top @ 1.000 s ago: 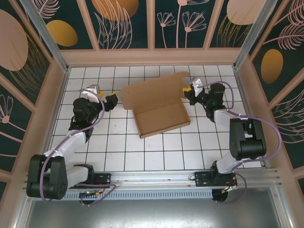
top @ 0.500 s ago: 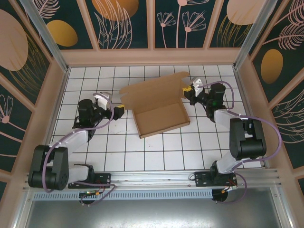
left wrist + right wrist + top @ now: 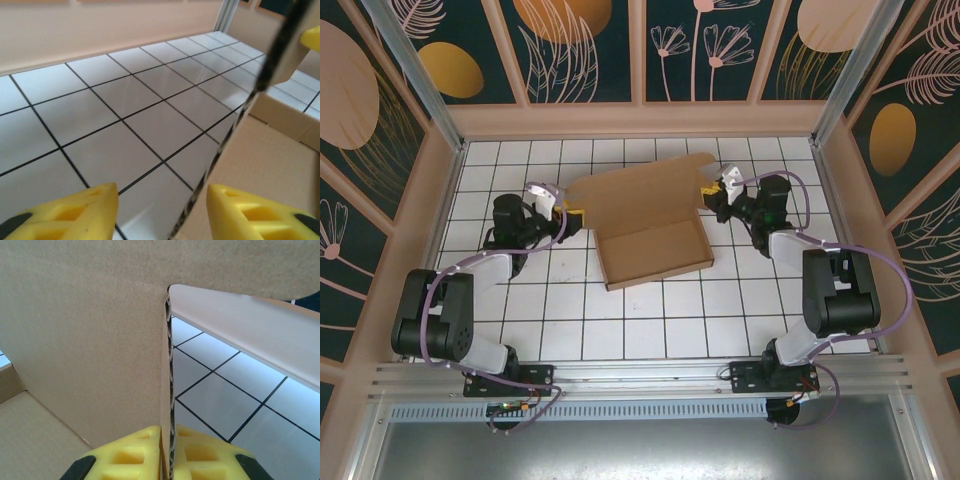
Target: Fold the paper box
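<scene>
1. The paper box (image 3: 655, 250) lies near the middle of the worktop (image 3: 650, 330), slightly towards the far side. It is plain brown corrugated cardboard.
2. Its near part is a shallow rectangular tray (image 3: 658, 258) with low side walls, turned at a slight angle to the tile grid.
3. A wide rear panel (image 3: 640, 190) rises from the far edge of the tray. A rounded tab projects at its upper right corner.
4. Right jaws: pressed together, pinching the right edge of the rear panel. In the right wrist view, the yellow fingertips (image 3: 130, 456) sit on either side of the corrugated edge, touching it.
5. Left jaws: spread, at the left edge of the rear panel. In the left wrist view, the cardboard edge passes between the two yellow fingertips (image 3: 70, 212). It runs close to the right one, with bare tile showing beside the left one.
6. The left arm (image 3: 470, 275) reaches in from the near left, and the right arm (image 3: 830, 285) from the near right.
7. The worktop is white tile with black grid lines.
</scene>
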